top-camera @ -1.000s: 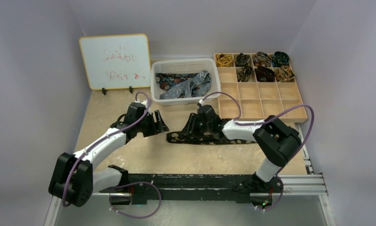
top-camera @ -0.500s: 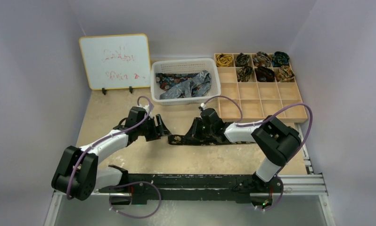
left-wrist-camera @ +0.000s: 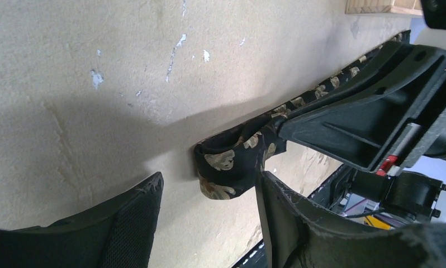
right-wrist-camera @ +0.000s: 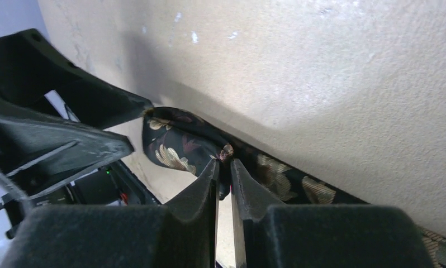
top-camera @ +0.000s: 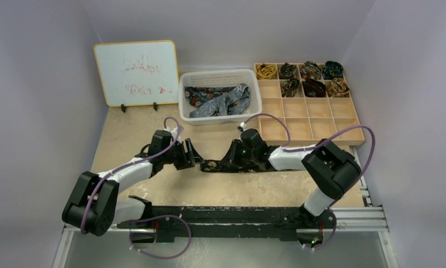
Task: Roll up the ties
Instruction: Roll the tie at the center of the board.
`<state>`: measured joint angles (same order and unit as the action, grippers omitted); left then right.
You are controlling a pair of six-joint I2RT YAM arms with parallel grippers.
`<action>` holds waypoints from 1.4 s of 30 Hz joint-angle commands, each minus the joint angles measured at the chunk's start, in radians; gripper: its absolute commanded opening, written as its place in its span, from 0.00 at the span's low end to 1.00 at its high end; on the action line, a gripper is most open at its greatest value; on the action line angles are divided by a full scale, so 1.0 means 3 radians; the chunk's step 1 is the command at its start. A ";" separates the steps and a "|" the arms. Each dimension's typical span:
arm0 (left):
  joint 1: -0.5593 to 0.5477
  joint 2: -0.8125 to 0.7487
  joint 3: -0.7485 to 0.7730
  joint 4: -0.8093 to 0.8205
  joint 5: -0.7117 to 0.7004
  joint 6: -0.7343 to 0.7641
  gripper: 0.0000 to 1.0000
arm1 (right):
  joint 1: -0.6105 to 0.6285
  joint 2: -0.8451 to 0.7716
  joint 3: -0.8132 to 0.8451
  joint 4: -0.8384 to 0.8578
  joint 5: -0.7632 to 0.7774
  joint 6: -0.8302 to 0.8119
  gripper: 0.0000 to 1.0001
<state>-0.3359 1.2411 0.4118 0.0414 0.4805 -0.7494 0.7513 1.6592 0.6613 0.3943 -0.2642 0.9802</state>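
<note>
A dark tie with gold-brown motifs lies stretched across the table. Its left end is folded into a small loop, seen in the left wrist view and the right wrist view. My right gripper is shut on the tie just behind the loop; its fingertips pinch the fabric. My left gripper is open, its fingers straddling the loop from the left without touching it.
A white basket at the back holds several loose ties. A wooden divided tray at the back right holds several rolled ties in its far cells. A whiteboard stands at the back left. A black rail runs along the near edge.
My left gripper has moved right, up to the tie's folded end. My right gripper has shifted slightly right and toward the near edge with the tie, and the fold at the tie's end has tightened.
</note>
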 commanded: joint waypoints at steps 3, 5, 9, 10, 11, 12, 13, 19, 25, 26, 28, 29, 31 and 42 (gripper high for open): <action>0.0021 0.0131 -0.0101 0.0437 0.0224 -0.0135 0.60 | -0.0014 -0.0212 0.0086 -0.0176 -0.0083 -0.0134 0.15; 0.0020 0.0169 -0.0145 0.0597 0.0276 -0.0216 0.59 | -0.0012 -0.0201 0.0119 -0.0260 -0.0098 -0.0164 0.14; 0.0023 0.0216 -0.0222 0.0758 0.0289 -0.0338 0.51 | -0.0013 -0.0177 0.0118 -0.0312 -0.0091 -0.0193 0.14; 0.0021 0.0241 -0.0232 0.0764 0.0286 -0.0335 0.50 | -0.0014 -0.0164 0.0121 -0.0336 -0.0061 -0.0196 0.14; 0.0022 0.0271 -0.0237 0.0766 0.0274 -0.0332 0.46 | -0.0014 -0.0160 0.0120 -0.0371 -0.0032 -0.0198 0.14; 0.0020 0.0301 -0.0241 0.0780 0.0274 -0.0320 0.42 | -0.0014 -0.0150 0.0118 -0.0408 -0.0017 -0.0208 0.14; 0.0022 0.0329 -0.0239 0.0787 0.0280 -0.0289 0.40 | -0.0012 -0.0141 0.0116 -0.0440 -0.0011 -0.0219 0.14; 0.0018 0.0416 -0.0220 0.0857 0.0303 -0.0068 0.32 | -0.0010 -0.0003 0.0200 -0.0540 0.0152 -0.0304 0.16; 0.0018 0.0407 -0.0192 0.0793 0.0327 0.0072 0.36 | -0.0014 0.0087 0.0156 -0.0462 0.0234 -0.0273 0.16; 0.0019 0.0382 -0.0192 0.0758 0.0315 0.0068 0.36 | -0.0013 0.0086 0.0155 -0.0462 0.0231 -0.0267 0.16; 0.0016 0.0305 -0.0193 0.0671 0.0255 0.0059 0.40 | -0.0014 0.0059 0.0161 -0.0471 0.0243 -0.0266 0.16; 0.0020 0.0258 -0.0192 0.0646 0.0235 0.0051 0.43 | -0.0014 0.0034 0.0174 -0.0490 0.0253 -0.0272 0.17; 0.0020 0.0189 -0.0183 0.0576 0.0160 0.0041 0.44 | -0.0014 -0.0052 0.0187 -0.0509 0.0289 -0.0297 0.22; 0.0020 -0.0662 0.0027 -0.0368 -0.0601 -0.0005 0.54 | -0.0014 -0.0842 0.0240 -0.0436 0.0409 -0.1070 0.79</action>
<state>-0.3347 1.1481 0.3569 0.0624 0.4282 -0.7647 0.7513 1.4704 0.7010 0.2440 -0.1673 0.8276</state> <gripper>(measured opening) 0.521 0.750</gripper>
